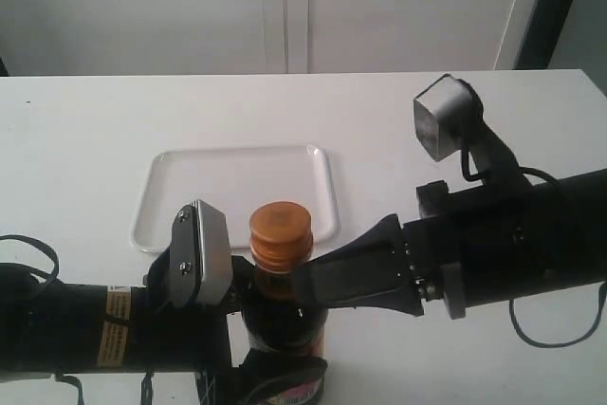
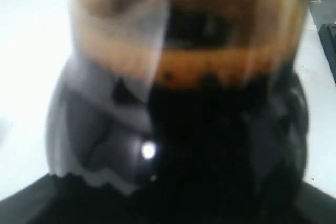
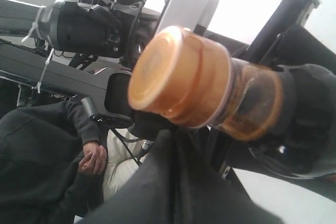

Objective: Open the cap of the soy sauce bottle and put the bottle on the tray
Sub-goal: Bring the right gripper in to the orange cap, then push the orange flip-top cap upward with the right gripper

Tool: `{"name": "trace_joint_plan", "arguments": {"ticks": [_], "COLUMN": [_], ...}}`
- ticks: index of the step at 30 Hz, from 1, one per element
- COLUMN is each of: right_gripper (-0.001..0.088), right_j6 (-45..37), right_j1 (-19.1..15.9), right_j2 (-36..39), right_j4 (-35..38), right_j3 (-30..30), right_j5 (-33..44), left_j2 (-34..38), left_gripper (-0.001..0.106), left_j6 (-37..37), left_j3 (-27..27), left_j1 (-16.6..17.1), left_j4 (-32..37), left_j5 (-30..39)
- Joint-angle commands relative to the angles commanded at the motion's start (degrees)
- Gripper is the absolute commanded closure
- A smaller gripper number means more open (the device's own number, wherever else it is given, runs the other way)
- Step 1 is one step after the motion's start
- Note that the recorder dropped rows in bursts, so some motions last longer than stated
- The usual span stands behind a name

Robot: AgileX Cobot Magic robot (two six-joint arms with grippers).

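The soy sauce bottle (image 1: 285,324) stands upright at the front of the white table, and my left gripper (image 1: 268,353) is shut on its dark body. Up close, the bottle (image 2: 210,145) fills the left wrist view and hides the jaws. The orange-gold cap (image 1: 281,232) is closed on its collar. My right gripper (image 1: 298,284) reaches in from the right, shut, with its tip just under the cap at the neck. In the right wrist view the cap (image 3: 178,77) lies right above the joined fingers (image 3: 173,171). The white tray (image 1: 237,198) lies empty behind the bottle.
The left wrist camera housing (image 1: 201,253) sits close beside the cap, and the right one (image 1: 444,116) rises over the right arm. A seated person (image 3: 58,156) and other arm hardware (image 3: 84,24) show behind the bottle in the right wrist view.
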Motion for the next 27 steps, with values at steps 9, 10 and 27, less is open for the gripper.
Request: {"name": "trace_joint_plan", "arguments": {"ticks": [9,10,27], "right_gripper": [0.0868,0.0868,0.0868], "right_j6": [2.3,2.3,4.3], "right_j1": [0.0,0.0,3.2], "right_j2": [0.0,0.0,0.0], "right_j4": [-4.5,-3.5,0.4], "right_j3": [0.0,0.0,-3.2], "right_j5": [0.0,0.0,0.0], "left_j2": [0.0,0.0,0.0], "left_gripper": [0.105,0.105,0.105], "left_j6": [0.0,0.0,0.0], "left_j3": [0.0,0.0,0.0], "left_j1": [0.0,0.0,0.0], "left_j4": [-0.1,-0.2,-0.2], "left_j5": [0.0,0.0,0.0]}}
